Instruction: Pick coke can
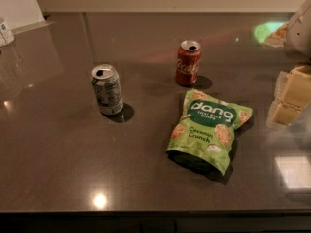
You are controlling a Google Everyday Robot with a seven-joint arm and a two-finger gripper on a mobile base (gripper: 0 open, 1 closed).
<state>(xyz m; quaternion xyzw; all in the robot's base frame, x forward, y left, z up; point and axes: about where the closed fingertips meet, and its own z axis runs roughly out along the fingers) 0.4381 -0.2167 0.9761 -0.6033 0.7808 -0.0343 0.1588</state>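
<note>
Small red aluminium coke can [188, 63] with white script and silver top, upright on the dark glossy worktop [58, 159], back of centre and well in from every edge. Just in front of it, a flat green snack bag [210, 130]. Well apart to its left, an upright silver-white can with green print [107, 89]. Bare surface behind and to the right of the red can. At the right border, the pale yellow gripper [290, 98], well apart from the can; jaws apart.
</note>
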